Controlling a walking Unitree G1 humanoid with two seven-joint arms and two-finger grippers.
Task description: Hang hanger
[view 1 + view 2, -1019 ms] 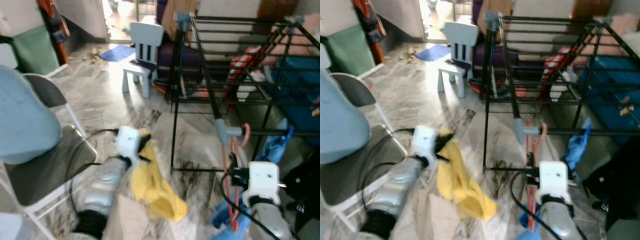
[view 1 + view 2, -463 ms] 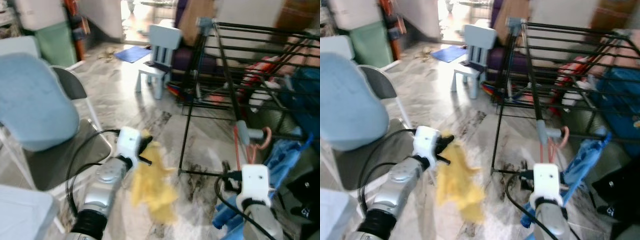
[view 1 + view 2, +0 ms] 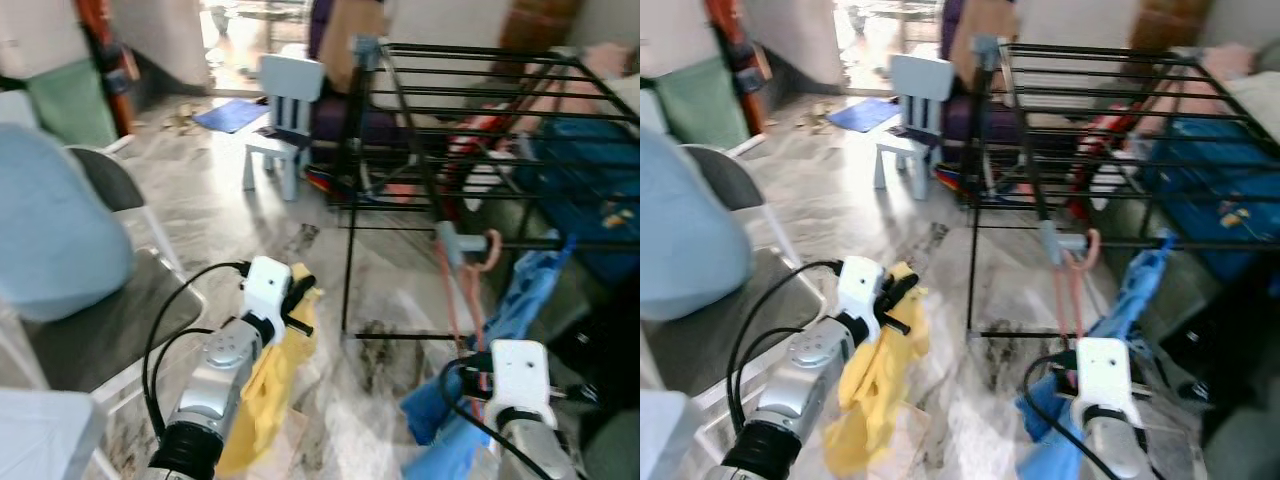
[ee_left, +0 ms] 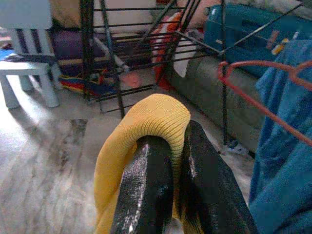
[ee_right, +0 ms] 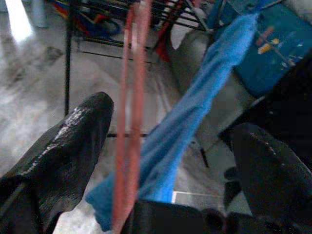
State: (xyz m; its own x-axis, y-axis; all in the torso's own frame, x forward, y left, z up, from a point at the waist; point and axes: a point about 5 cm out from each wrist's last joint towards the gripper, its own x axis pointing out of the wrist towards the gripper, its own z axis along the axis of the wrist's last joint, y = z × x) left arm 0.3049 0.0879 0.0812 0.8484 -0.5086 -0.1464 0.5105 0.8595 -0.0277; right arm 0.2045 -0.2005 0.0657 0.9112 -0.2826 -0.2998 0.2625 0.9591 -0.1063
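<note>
My right gripper point(image 5: 161, 146) gapes around the hanger point(image 5: 130, 97) already hooked on the rack point(image 3: 440, 130); left gripper point(image 4: 168, 161) clenches yellow cloth point(image 4: 146, 126). Next I judge: back clear.

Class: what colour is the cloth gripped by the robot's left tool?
Yellow cloth; the left wrist view shows it best.

A lived-in room of a home, doing duty as a laundry corner — the grey-veined marble floor point(image 3: 200, 200) carries a small pale-blue child's chair point(image 3: 283, 118), a black metal clothes-drying rack point(image 3: 480, 110) and a grey folding chair with a light-blue cushion point(image 3: 50, 235). Bright toys and bundled fabric lie heaped under and behind the rack, and a blue mat point(image 3: 232, 115) lies by a sunlit doorway — ordinary household clutter.
</note>
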